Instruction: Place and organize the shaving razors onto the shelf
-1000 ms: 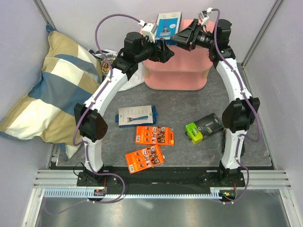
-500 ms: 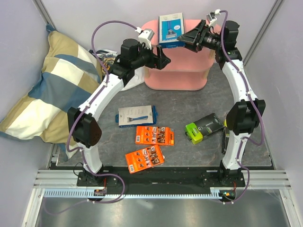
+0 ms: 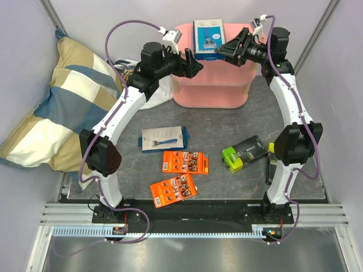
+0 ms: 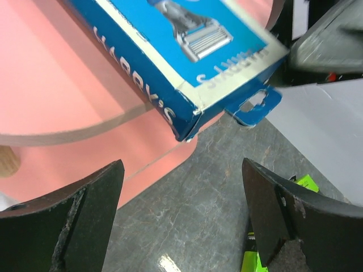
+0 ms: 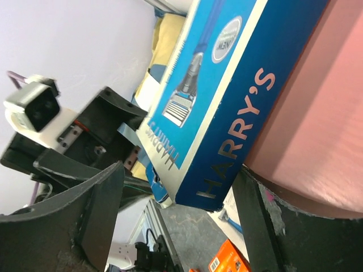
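The blue box [image 3: 207,38] lies flat on the top board of the pink shelf [image 3: 211,97], its near end overhanging the front edge. My right gripper [image 3: 224,50] is open at the box's right front corner; in the right wrist view the box [image 5: 227,96] sits between the spread fingers of the gripper [image 5: 180,171], resting on the shelf board [image 5: 317,113]. My left gripper [image 3: 193,62] is open, just left of and below the box [image 4: 170,62]. On the table lie the white box [image 3: 164,137], two orange cards [image 3: 185,162] [image 3: 173,190] and the lime-green-and-black box [image 3: 244,153]. The black box is not clearly visible.
A checked pillow [image 3: 62,102] fills the left side against the wall. A white plastic bag [image 3: 152,93] lies between the pillow and the shelf, under my left arm. Grey walls close in on the left, right and back.
The blue box has gone from tilted over the shelf's front to lying square on the top board. My right gripper moved right with it. My left arm drew slightly left.
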`<state>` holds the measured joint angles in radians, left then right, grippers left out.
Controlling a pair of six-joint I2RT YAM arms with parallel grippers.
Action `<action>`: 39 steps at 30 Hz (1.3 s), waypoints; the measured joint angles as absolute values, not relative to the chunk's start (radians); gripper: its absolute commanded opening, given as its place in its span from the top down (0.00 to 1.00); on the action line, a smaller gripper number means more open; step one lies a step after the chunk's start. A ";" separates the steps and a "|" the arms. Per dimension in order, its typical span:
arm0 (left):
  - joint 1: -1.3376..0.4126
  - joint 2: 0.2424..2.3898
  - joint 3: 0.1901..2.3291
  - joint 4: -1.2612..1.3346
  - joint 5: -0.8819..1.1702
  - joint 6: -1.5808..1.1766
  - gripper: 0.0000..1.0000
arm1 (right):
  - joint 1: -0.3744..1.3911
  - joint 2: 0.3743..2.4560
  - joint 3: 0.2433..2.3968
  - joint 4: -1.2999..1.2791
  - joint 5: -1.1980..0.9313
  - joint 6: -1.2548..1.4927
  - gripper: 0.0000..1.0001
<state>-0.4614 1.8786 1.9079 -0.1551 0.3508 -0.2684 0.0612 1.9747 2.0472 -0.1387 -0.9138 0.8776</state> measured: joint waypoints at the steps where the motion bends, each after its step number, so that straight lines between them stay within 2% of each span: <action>1: -0.461 1.879 1.916 -0.155 0.351 -0.268 0.09 | 0.062 1.971 2.038 -0.148 -0.914 0.870 0.15; 13: -0.461 1.929 1.977 -0.163 0.352 -0.269 0.09 | 0.061 1.945 2.002 -0.170 -0.905 0.824 0.12; 18: -0.461 1.924 1.958 -0.145 0.368 -0.269 0.04 | 0.051 1.906 1.952 -0.173 -0.875 0.802 0.04; 27: -0.461 1.768 1.639 -0.039 0.377 -0.269 0.01 | 0.008 1.800 1.780 -0.192 -0.784 0.754 0.02; 39: -0.449 1.449 1.188 0.062 0.313 -0.318 0.00 | 0.033 1.476 1.323 -0.224 -0.683 0.606 0.02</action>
<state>-0.4492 1.4487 1.1881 0.0616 0.3126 -0.3183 0.0330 1.4761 1.3228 -0.2237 -0.6827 0.6056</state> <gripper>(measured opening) 0.995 0.982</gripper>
